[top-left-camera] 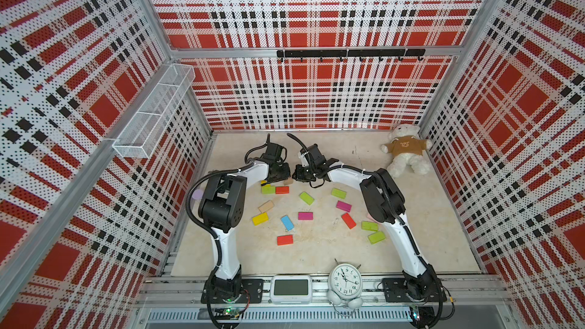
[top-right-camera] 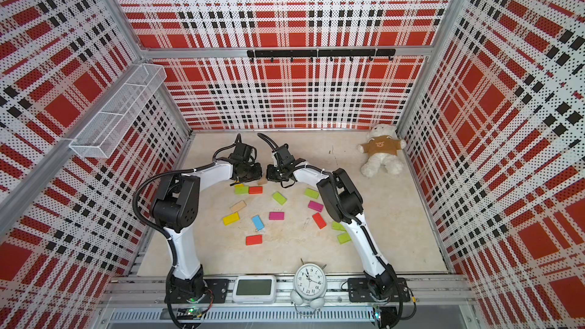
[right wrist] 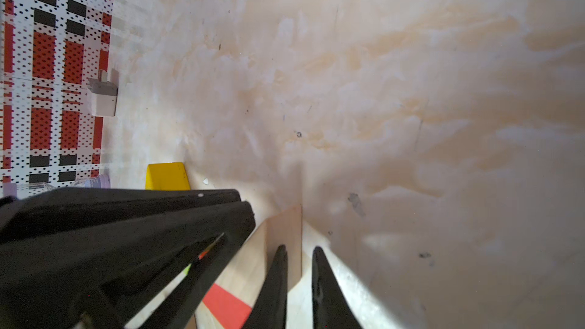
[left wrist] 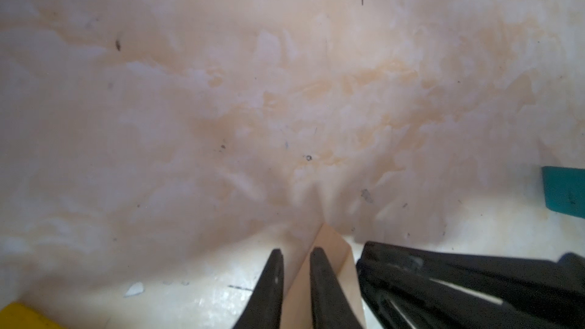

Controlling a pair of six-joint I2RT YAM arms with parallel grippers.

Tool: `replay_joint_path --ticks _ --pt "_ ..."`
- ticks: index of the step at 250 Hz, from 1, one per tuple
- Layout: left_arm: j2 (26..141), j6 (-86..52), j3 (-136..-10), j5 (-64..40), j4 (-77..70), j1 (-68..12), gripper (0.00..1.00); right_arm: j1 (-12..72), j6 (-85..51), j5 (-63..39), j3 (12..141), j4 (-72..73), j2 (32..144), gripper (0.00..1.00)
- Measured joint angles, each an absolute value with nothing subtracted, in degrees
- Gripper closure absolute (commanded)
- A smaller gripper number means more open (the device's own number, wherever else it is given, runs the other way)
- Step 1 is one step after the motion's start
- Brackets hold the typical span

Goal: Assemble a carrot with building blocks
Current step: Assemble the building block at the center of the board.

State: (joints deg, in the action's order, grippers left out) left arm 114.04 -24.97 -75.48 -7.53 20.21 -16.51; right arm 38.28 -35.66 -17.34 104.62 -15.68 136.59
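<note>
- The two arms lean in over the far half of the bench (top-left-camera: pixel 427 242). The left gripper (top-left-camera: pixel 282 176) and right gripper (top-left-camera: pixel 299 176) end up nose to nose, just beside each other.
- A small tan block (top-left-camera: pixel 288 181) sits on the bench right between the two sets of tips. It shows in both top views, mostly hidden by the black fingers.
- In the left wrist view, the left gripper is clenched down to a thin slit. The tan block fills that slit and sticks out past one finger. There's no telling whether it's actually pinched or just lying under the tips.
- It's the same in the right wrist view. The right gripper is clenched to a narrow gap and the tan block's straight edge runs into it. Again, a real grip can't be told from this.
- On the robot's side of the left gripper, a lime green block (top-left-camera: pixel 268 189) and a red block (top-left-camera: pixel 282 189) lie flat, side by side and touching.
- A yellow block (right wrist: pixel 166 176) pokes out from behind the left gripper in the right wrist view. A teal block (left wrist: pixel 565 191) is cut off at the edge of the left wrist view.
- The other pieces are scattered flat across the middle of the bench, including a blue block (top-left-camera: pixel 287 222) and a magenta block (top-left-camera: pixel 305 215), well apart from the grippers.
- A teddy bear (top-left-camera: pixel 406 153) slumps in the far right corner, and an alarm clock (top-left-camera: pixel 345 280) stands on the front rail between the arm bases.
</note>
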Motion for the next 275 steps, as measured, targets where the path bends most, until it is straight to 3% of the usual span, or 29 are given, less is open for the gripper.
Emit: replay_joint_path --ticks 275 --pt "112.81 -24.99 -73.54 -7.42 21.5 -16.88 0.82 39.24 -36.71 -17.52 103.42 -14.74 136.59 0.83"
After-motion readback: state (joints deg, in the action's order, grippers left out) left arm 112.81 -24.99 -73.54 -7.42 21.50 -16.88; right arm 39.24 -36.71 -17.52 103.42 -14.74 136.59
